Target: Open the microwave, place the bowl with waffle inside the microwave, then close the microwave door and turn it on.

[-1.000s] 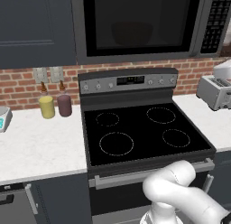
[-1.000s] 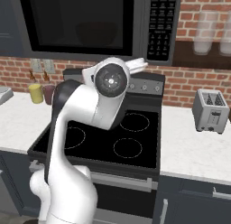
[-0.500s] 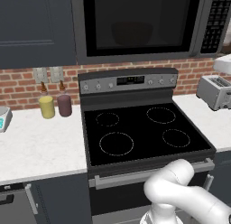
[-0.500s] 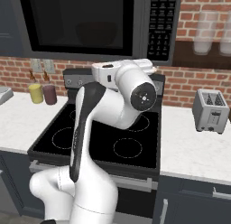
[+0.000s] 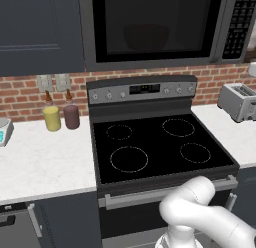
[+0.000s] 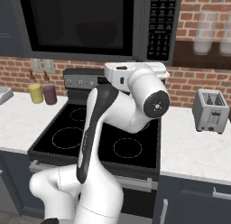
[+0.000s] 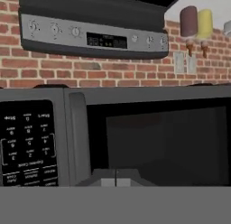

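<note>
The microwave (image 5: 160, 27) hangs above the stove, and its microwave door (image 6: 76, 22) is shut. Through the black glass the bowl (image 5: 146, 37) shows as a dim rounded shape inside, also faint in the right base view (image 6: 97, 32); what lies in it cannot be made out. The hand view is upside down: the door window (image 7: 162, 142), its bar handle (image 7: 76, 137) and the keypad (image 7: 27, 142) lie just ahead. My gripper (image 7: 115, 179) is shut with nothing in it, its tips together a short way before the door near the handle. My arm (image 6: 135, 96) is raised in front of the stove.
The black-topped stove (image 5: 155, 147) with its control panel (image 5: 142, 89) lies below the microwave. A yellow bottle (image 5: 51, 117) and a maroon bottle (image 5: 71, 115) stand on the left counter. A silver toaster (image 6: 210, 111) sits on the right counter. Glass jars (image 6: 203, 38) stand on a shelf at the right.
In the right base view my arm has swung to the right and come down a little, bringing the hand before the microwave. The door stays shut and the gripper stays shut.
</note>
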{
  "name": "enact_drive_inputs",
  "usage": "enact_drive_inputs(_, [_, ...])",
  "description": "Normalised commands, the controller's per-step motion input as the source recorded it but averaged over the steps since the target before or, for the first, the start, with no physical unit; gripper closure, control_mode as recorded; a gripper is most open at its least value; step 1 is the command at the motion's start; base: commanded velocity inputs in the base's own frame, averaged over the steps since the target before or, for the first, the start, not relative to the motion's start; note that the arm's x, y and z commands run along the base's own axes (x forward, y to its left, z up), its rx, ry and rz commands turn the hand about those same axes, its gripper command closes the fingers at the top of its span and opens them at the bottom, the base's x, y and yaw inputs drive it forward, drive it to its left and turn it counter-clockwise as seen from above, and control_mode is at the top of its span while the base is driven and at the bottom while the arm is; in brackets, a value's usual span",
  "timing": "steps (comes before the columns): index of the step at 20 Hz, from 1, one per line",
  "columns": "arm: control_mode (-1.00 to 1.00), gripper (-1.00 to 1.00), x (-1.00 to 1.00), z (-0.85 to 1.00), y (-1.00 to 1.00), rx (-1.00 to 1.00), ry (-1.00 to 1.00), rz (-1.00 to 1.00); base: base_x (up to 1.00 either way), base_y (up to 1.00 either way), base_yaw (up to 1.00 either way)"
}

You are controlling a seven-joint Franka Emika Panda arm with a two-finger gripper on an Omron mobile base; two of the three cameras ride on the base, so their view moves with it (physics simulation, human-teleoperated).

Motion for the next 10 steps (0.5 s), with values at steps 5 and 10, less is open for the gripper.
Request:
enact_drive_inputs(5, [-1.00,1.00,0.00,0.00,-0.55,0.04,0.14,-0.23,0.00,0.00,0.00])
enact_drive_inputs(10, [-1.00,1.00,0.00,-0.02,-0.39,0.10,0.02,-0.03,0.00,0.00,0.00])
